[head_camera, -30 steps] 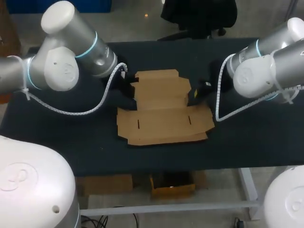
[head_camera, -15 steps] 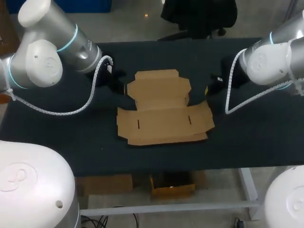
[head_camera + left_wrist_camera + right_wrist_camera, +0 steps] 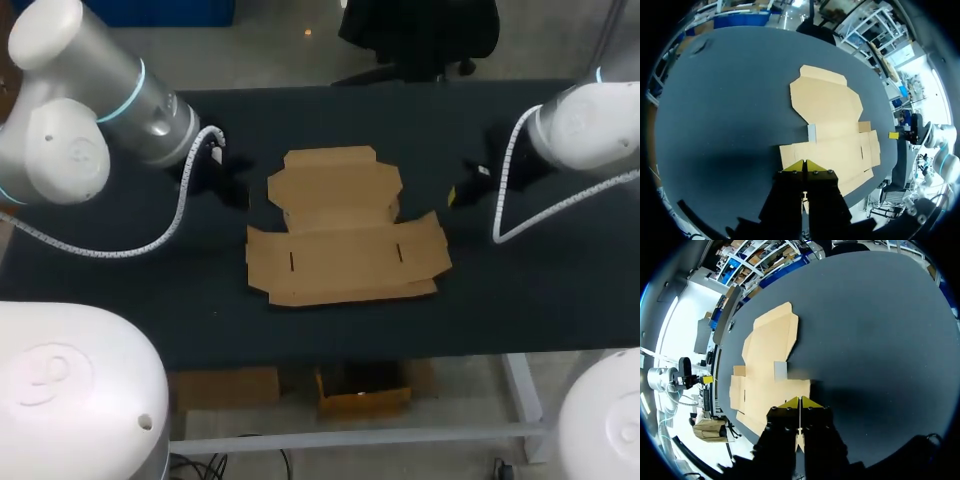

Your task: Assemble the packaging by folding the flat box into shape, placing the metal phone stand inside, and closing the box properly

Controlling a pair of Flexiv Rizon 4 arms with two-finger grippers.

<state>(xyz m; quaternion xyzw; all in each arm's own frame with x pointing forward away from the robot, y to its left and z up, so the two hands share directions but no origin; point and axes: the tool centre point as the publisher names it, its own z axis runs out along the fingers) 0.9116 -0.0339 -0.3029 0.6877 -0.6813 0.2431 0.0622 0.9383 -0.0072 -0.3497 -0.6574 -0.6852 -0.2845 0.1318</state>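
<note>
The flat cardboard box (image 3: 345, 235) lies unfolded in the middle of the black counter (image 3: 330, 110). Its narrower panel points toward the far edge, and its wider panel, cut with two short slits, lies nearer the front edge. It rests flat on the surface and nothing touches it.

The left arm (image 3: 90, 120) comes in from the left. Its end effector (image 3: 228, 185) sits over bare counter just beside the left edge of the narrower panel, apart from the cardboard. In the left wrist view this end effector (image 3: 804, 163) is clenched, its two yellow tips pressed together with nothing between them. The box (image 3: 832, 120) lies ahead of it, with a small greyish flap (image 3: 811, 132) at the notch where the two panels meet.

The right arm (image 3: 590, 125) comes in from the right. Its end effector (image 3: 455, 195) hangs near the right side of the box, also clear of it. In the right wrist view this end effector (image 3: 800, 401) is likewise clenched on nothing, its yellow tips meeting. The box (image 3: 767, 370) spreads out ahead of it, with a matching greyish flap (image 3: 780, 371) at the notch on this side.
</note>
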